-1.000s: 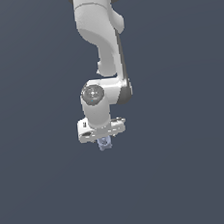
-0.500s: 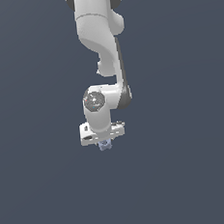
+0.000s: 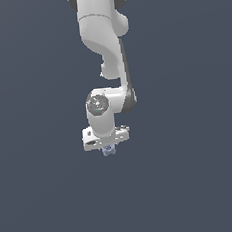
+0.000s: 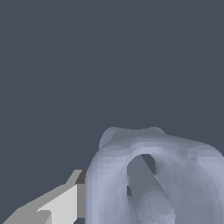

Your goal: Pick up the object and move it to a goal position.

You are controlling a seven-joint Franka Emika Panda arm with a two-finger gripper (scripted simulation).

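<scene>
Plain dark slate-grey background all round; my hand (image 3: 108,148) looks closed on the object (image 3: 109,150), a small lavender-blue knobbly lump between my fingertips, probably light, rigid, bumpy, so best pinched across its thicker middle.

No legible text, label, brand mark, number or sign is found in either view. The white arm (image 3: 105,63) bears no marking that can be read in the exterior view. The pale lavender-blue object (image 4: 153,175) shows a plain, unmarked surface in the wrist view. The dark grey background carries no lettering or symbols.
</scene>
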